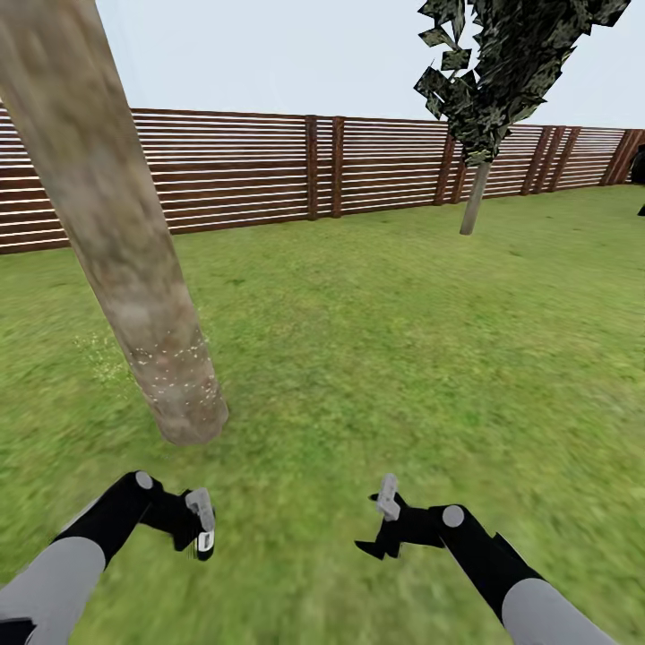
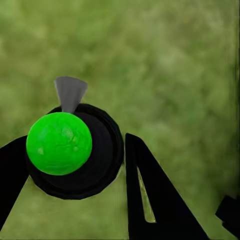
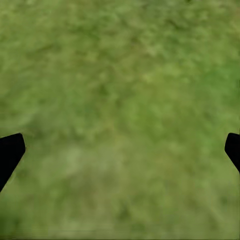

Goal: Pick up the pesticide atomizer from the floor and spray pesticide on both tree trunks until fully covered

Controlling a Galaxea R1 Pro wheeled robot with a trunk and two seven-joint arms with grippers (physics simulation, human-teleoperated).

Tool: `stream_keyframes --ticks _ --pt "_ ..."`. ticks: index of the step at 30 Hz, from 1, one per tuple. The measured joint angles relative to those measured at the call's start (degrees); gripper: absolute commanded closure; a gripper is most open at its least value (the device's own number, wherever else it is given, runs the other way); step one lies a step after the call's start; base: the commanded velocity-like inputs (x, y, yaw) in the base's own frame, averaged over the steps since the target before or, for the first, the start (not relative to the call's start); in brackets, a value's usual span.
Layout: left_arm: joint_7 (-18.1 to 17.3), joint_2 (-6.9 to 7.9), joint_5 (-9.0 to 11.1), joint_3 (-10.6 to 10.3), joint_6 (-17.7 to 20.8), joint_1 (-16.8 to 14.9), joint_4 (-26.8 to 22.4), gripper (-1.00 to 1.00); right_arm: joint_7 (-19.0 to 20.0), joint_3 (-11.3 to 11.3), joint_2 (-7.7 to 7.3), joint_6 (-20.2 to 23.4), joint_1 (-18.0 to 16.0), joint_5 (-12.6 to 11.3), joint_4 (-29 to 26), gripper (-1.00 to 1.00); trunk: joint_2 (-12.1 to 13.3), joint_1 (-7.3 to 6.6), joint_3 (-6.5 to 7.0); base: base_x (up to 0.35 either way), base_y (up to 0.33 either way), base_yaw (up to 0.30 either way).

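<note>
Grasping the pesticide atomizer (image 2: 65,150), the left tool (image 1: 199,530) faces a speckled tree trunk (image 1: 134,269), the right tool (image 1: 383,524) released; judging, more spraying upward follows.

Tree trunk (image 1: 134,269) cut off by top edge at 11 o'clock, foliage unseen. Atomizer (image 2: 67,150) body hidden under own green cap. Right gripper (image 3: 120,150) fingers cut by edges. Dark object (image 1: 639,170) at 2 o'clock, cropped, unidentifiable.
</note>
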Motion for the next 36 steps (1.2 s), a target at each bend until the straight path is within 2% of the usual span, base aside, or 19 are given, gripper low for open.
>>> stream_keyframes --ticks 1,3,5,6,7,8,10,12,16,18,20,22,26,36 --pt "0.0 -0.80 -0.1 0.0 0.0 0.0 0.1 1.00 0.0 0.0 0.52 0.0 0.0 0.1 0.0 1.00 0.0 0.00 0.00 0.000 0.000 0.000" --pt "0.1 -2.13 -0.3 -0.8 0.0 0.0 0.6 1.00 0.0 0.1 1.68 0.0 0.0 0.2 0.1 1.00 0.0 0.00 0.00 0.000 0.000 0.000" --pt "0.2 -2.43 -0.3 -4.2 0.2 0.0 0.7 1.00 0.1 0.1 2.24 0.0 0.0 0.2 0.1 1.00 0.0 0.00 0.00 0.000 0.000 0.000" --pt "0.3 -2.55 -0.2 -5.3 0.2 0.0 0.8 1.00 0.1 0.2 2.88 0.0 0.0 0.3 0.1 1.00 0.0 0.00 0.00 0.000 0.000 0.000" --pt "0.3 -2.63 -0.1 -5.7 0.2 0.0 0.8 1.00 0.1 0.8 3.42 0.0 0.0 0.4 0.2 1.00 0.0 0.00 0.00 0.000 0.000 0.000" --pt "0.3 -3.10 -0.1 -5.9 0.1 0.0 0.9 1.00 0.1 3.5 4.12 0.0 0.0 0.3 0.1 1.00 0.0 0.00 0.00 0.000 0.000 0.000" --pt "0.3 -3.56 -0.1 -6.1 -0.1 0.0 0.9 1.00 0.1 6.7 5.86 0.0 0.0 0.3 -0.1 1.00 0.0 0.00 0.00 0.000 0.000 0.000" --pt "0.3 -4.16 0.0 -6.1 -0.2 0.0 0.9 1.00 0.1 7.5 7.25 0.0 0.0 0.3 -0.2 1.00 0.0 0.00 0.00 0.000 0.000 0.000" --pt "0.3 -5.42 0.0 -7.0 -0.3 0.1 0.9 1.00 0.1 7.7 8.57 0.0 0.0 0.4 -0.3 1.00 0.0 0.00 0.00 0.000 0.000 0.000" --pt "0.2 -5.84 0.1 -8.4 -0.7 0.1 0.9 1.00 0.1 7.7 8.96 0.0 0.0 0.4 -0.4 1.00 0.0 0.00 0.00 0.000 0.000 0.000" --pt "0.0 -6.17 0.1 -8.7 -3.9 0.5 1.0 1.00 0.1 7.7 9.05 0.0 0.0 0.3 -1.6 1.00 0.0 0.00 0.00 0.000 0.000 0.000" --pt "0.1 -6.48 0.1 -8.8 -5.5 0.7 1.1 1.00 0.1 7.7 9.08 0.0 0.0 0.4 -2.4 1.00 0.0 0.00 0.00 0.000 0.000 0.000" --pt "0.0 -8.50 0.0 -8.8 -5.9 0.8 1.1 1.00 0.1 7.7 9.08 0.0 0.0 0.4 -2.7 1.00 0.0 0.00 0.00 0.000 0.000 0.000" --pt "0.3 -11.98 0.3 -8.7 -6.3 0.8 1.1 1.00 0.1 7.7 9.08 0.0 0.0 0.4 -2.8 1.00 0.0 0.00 0.00 0.000 0.000 0.000"
